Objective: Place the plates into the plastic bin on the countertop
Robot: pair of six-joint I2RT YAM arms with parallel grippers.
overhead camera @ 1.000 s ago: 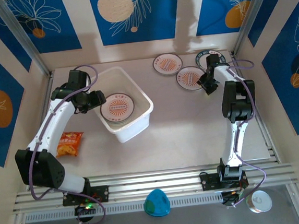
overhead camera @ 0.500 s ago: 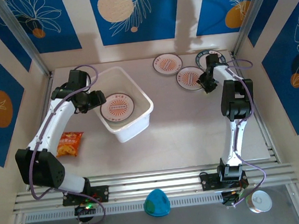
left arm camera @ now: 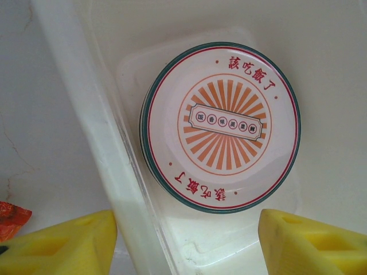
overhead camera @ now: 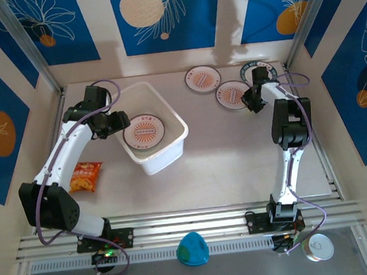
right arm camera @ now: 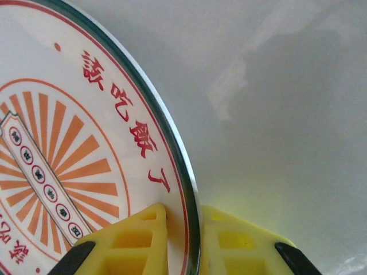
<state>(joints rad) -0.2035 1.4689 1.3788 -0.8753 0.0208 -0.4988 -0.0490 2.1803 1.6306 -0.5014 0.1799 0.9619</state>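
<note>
The plates (overhead camera: pixel 233 95) aren't all packed yet, so here's the layout working from the near edge of the countertop (overhead camera: pixel 224 166) outward. Closest in, by the left edge, there's an orange snack packet (overhead camera: pixel 84 176) that has nothing to do with the job. Past that, left of centre, sits the plastic bin (overhead camera: pixel 163 158), turned at a bit of an angle, with a stack (left arm camera: pixel 221 127) of plates flat on its floor, sunburst face up. I can't count how many are under the top one. The left gripper (left arm camera: pixel 186 246) hovers over the bin's left wall with its jaws apart and nothing between them, one finger outside the wall and one over the inside, which to me reads as parked out of the way. Further back, toward the far right corner, the right gripper (right arm camera: pixel 195 240) is clamped on the rim of a sunburst plate (right arm camera: pixel 69 154), its yellow pads (right arm camera: pixel 135 243) on either side of the edge. Makes sense, since a flat plate gives you nothing else to grab. Can't tell if it's off the surface yet. Just beyond it along the far edge lie another sunburst plate (overhead camera: pixel 203 79) and a dark-rimmed plate (overhead camera: pixel 250 72), half hidden behind the arm. My guess at what's next: lift, carry it left, set it on the stack.
</note>
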